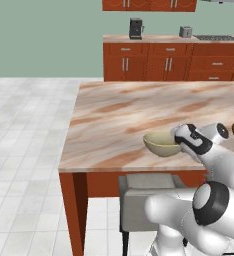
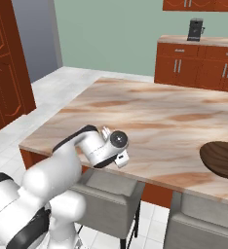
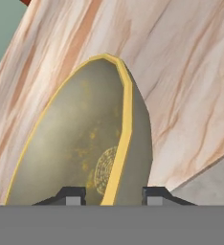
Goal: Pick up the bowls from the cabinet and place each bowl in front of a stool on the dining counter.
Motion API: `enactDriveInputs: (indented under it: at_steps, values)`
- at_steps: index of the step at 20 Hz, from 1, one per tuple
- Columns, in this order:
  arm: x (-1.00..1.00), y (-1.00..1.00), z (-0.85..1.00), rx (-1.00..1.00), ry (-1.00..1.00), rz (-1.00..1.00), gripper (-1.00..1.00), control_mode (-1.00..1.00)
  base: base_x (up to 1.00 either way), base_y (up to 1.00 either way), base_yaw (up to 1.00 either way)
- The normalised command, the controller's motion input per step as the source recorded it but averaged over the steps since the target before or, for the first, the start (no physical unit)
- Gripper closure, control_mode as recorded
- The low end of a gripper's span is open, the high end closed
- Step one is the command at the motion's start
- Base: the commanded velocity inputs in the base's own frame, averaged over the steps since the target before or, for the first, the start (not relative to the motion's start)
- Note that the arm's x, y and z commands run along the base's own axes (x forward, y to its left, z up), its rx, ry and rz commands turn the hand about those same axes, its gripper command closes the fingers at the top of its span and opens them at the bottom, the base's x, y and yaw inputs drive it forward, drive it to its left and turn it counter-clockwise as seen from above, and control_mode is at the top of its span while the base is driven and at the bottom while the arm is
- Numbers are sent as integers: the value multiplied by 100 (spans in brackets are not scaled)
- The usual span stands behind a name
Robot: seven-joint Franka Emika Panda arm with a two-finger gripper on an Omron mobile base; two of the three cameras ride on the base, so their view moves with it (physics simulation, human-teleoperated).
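Observation:
The olive-tan bowl (image 1: 161,143) with its pale yellow rim is tipped, low over the dining counter (image 1: 119,112) near the counter's front edge, right above a grey-beige stool (image 1: 149,192). My gripper (image 1: 178,142) is shut on the bowl's right wall. In the hand view the bowl (image 3: 80,143) is close up, and the yellow rim runs down between the two fingertips (image 3: 71,195) of the gripper (image 3: 113,196). I cannot tell whether the bowl touches the marble. The dark brown bowl (image 2: 222,158) rests on the counter (image 2: 150,114) to the right, behind a second stool (image 2: 203,223).
The arm's forearm (image 2: 94,146) reaches over the counter's front edge above the near stool (image 2: 108,187). Low drawer cabinets (image 1: 169,62) with a coffee machine (image 1: 135,28) and a toaster (image 1: 185,31) line the far wall. Tiled floor (image 1: 24,150) lies open to the left.

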Motion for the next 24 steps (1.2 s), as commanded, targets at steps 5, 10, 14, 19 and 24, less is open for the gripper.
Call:
enactDriveInputs:
  at_steps: [5, 10, 14, 19, 24]
  values:
    - [29, -1, -24, 0, 0, 0, 100, -100, 0, 0, 0]
    - [30, -1, -28, 0, 0, 0, 100, -100, 0, 0, 0]
    - [27, 0, -17, 0, 0, 0, -100, -100, 0, 0, 0]
    - [6, -2, 2, 0, 0, 0, -100, -100, 0, 0, 0]
    - [-14, -15, 37, -2, 0, 0, -100, -100, 0, 0, 0]
